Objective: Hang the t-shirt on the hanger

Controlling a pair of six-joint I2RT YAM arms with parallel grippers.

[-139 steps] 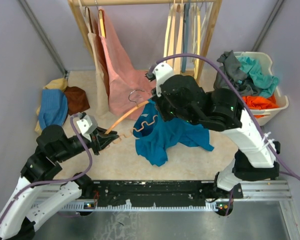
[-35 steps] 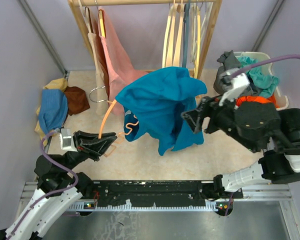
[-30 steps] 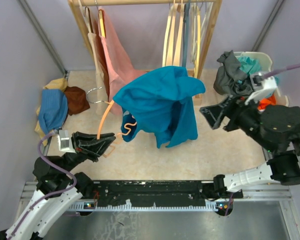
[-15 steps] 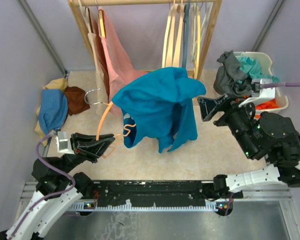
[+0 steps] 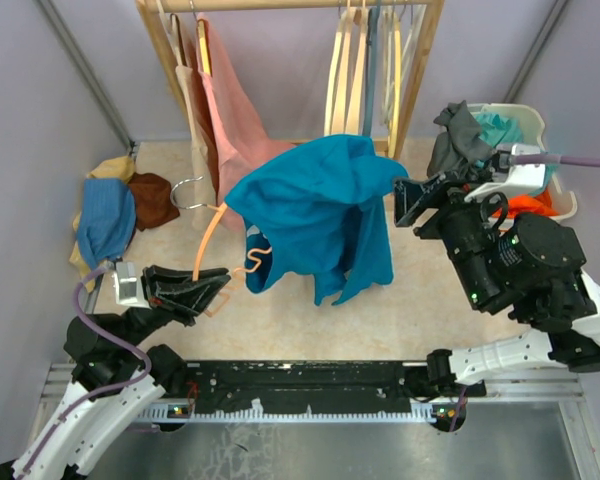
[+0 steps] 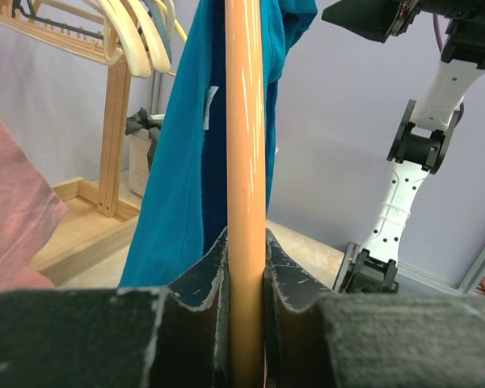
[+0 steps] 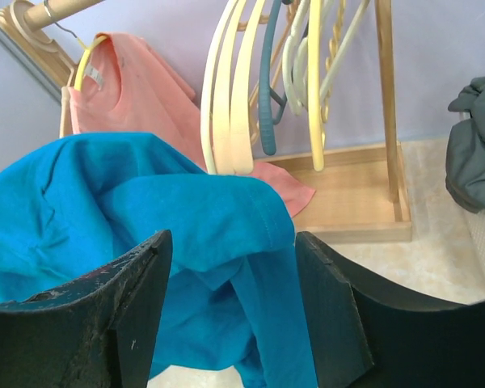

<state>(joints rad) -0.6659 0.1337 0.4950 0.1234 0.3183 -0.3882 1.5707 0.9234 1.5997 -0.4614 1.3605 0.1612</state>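
Observation:
The teal-blue t-shirt hangs draped over the orange-tan hanger, held up above the table. The hanger's metal hook points left. My left gripper is shut on the hanger's arm, with the t-shirt hanging just behind it in the left wrist view. My right gripper stands open at the shirt's right edge. In the right wrist view a folded sleeve of the t-shirt lies just ahead of the open gripper. I cannot tell if the fingers touch the cloth.
A wooden clothes rack stands at the back with a pink shirt and several cream hangers. A white basket of clothes sits at the right. A pile of blue and brown cloth lies at the left.
My right gripper, which had backed away from the t-shirt to the right, has turned and risen toward the shirt's right shoulder. The left gripper and hanger have stayed still.

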